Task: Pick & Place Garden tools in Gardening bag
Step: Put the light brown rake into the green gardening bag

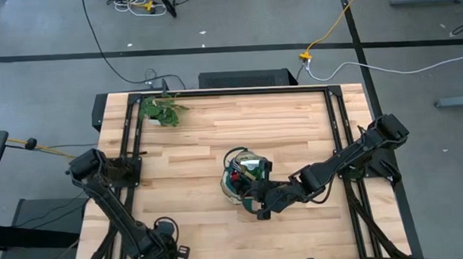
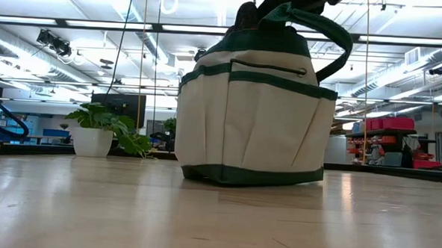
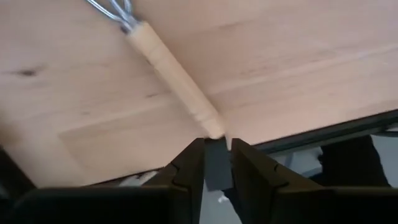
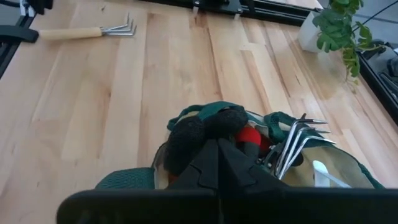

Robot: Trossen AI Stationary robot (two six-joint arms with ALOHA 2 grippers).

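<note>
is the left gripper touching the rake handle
Not touching. In the left wrist view the left gripper has its jaws slightly open above the end of the rake's wooden handle, which runs out over the table.

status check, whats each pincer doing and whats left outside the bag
Left pincer slightly open above the end of the last rake, low over the table. Right pincer shut, above the gardening bag. A second rake and a red item already inside. Nothing in the way.
</note>
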